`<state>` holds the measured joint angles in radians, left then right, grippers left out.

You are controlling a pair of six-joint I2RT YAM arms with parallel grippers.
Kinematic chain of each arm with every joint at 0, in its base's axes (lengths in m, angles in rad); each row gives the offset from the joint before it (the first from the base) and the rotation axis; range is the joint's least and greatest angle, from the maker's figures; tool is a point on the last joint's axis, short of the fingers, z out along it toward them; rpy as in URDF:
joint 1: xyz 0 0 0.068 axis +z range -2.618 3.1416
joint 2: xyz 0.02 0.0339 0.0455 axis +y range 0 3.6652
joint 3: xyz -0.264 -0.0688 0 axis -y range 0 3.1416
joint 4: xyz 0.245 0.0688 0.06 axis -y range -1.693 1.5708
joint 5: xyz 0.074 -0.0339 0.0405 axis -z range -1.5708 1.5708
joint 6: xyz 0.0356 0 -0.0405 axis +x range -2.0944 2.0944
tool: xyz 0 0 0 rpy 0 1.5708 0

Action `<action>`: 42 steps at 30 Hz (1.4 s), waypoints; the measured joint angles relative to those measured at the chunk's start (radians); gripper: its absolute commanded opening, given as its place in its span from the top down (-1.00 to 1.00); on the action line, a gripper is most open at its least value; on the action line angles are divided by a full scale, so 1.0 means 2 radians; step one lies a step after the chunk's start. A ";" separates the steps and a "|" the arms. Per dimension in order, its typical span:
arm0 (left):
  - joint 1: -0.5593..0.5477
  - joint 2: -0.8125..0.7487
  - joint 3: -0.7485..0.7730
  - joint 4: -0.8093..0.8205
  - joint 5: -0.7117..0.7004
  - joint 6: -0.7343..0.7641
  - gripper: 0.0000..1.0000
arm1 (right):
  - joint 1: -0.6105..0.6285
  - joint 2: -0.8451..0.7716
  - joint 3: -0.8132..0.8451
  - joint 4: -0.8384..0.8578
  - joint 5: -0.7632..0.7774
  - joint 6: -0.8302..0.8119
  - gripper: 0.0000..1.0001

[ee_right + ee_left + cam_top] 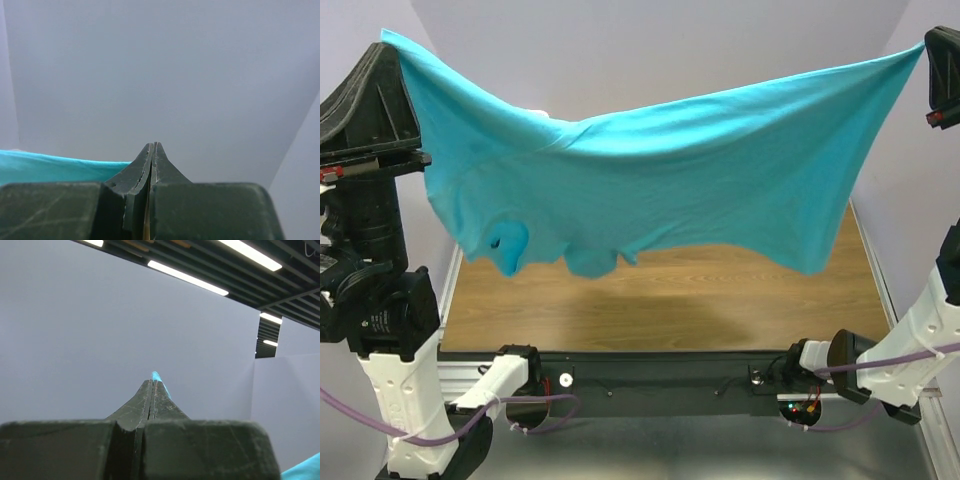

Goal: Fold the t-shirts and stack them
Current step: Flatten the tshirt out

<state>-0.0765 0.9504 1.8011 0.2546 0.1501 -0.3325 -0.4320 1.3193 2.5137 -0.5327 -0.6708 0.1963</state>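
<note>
T-shirt [660, 170] hangs spread across the upper frame, above the table [720, 300]. We have left gripper [382, 45] and right gripper [930, 45] each clamped on a corner. No folds yet; stacking also left.

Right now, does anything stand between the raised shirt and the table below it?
Nothing visible does. The t-shirt hangs between the left gripper and the right gripper, and the table under it shows only wood; the cloth hides its far part.
</note>
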 measured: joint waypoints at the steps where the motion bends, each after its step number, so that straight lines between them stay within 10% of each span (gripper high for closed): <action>1: 0.000 0.000 -0.002 0.004 -0.001 -0.002 1.00 | 0.000 -0.006 -0.008 0.000 0.004 -0.004 0.99; 14: 0.000 0.061 -0.256 0.083 0.048 -0.059 1.00 | 0.000 -0.006 -0.337 0.000 -0.025 -0.031 0.99; 25: -0.048 0.288 -0.376 0.131 0.051 -0.072 1.00 | 0.000 0.039 -0.732 0.137 -0.036 -0.048 0.99; 42: -0.059 0.555 -0.170 0.092 0.019 -0.059 1.00 | 0.011 0.291 -0.615 0.286 -0.011 -0.044 0.99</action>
<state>-0.1947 2.0609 1.4605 0.4393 0.1875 -0.4500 -0.4099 1.9018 1.2831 0.0395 -0.6937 0.1089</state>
